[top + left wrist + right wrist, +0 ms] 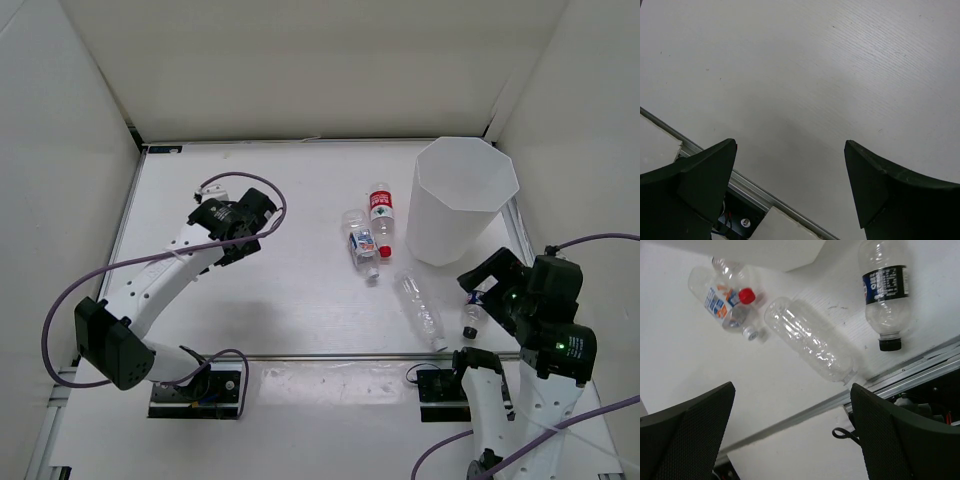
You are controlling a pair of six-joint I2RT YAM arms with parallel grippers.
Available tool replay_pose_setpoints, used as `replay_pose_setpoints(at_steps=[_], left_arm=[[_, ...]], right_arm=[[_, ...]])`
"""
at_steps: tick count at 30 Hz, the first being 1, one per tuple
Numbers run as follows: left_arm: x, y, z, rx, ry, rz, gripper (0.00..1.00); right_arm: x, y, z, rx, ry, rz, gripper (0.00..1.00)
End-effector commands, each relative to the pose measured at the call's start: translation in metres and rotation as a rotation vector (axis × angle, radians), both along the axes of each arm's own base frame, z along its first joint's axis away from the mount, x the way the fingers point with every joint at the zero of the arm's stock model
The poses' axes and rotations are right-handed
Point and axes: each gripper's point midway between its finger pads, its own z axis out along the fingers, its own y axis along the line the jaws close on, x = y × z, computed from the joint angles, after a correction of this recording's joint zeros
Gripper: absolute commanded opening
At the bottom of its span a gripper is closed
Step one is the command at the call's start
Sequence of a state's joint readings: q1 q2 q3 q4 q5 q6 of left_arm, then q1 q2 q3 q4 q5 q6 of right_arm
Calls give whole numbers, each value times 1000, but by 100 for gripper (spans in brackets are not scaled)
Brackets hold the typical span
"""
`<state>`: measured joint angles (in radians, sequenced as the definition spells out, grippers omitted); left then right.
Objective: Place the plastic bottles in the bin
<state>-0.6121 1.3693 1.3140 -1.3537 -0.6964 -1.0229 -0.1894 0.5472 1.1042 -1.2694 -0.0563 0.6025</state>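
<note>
Held right gripper [792,390] wide open, empty, above unlabelled bottle [810,342] and dark-capped bottle [885,287] near bin [440,225] at lower right, presumably pre-grasp; held left gripper [790,145] open, empty, idle.

We see the left arm [160,280] stretched well forward from its base, wrist turned toward the middle, the left gripper [790,145] with jaws spread wide and nothing between them. The right arm [550,330] stands folded close over its base, the right gripper [792,387] likewise spread wide, angled forward and left.
</note>
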Motion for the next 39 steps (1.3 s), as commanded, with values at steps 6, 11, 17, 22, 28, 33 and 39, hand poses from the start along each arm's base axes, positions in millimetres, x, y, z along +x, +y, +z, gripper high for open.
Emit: replay_pose_setpoints(at_steps=[6,11,17,22,28,33,39], left_arm=[[-1,-4,3,2,6,-30,100],[-2,-23,-14,-70,51,-160,100],[-4,-23,-21,-71,66,-163,100],[-6,-24,-25,-79,74,-166,100],[-10,-23,-32,-74,98,-167,100],[-14,-20,-39,-73,104,-159,100],[-14,-21,-41,-78,101,-152,100]], right_arm=[[-9,41,-25,84,22,319,100],[-2,42,-52,120,101,321,100],[19,42,-51,132,62,320,100],[29,34,-62,103,92,306,100],[31,19,-48,13,46,242,100],[27,6,-50,-38,86,189,100],[40,-3,-68,-72,204,191,100]])
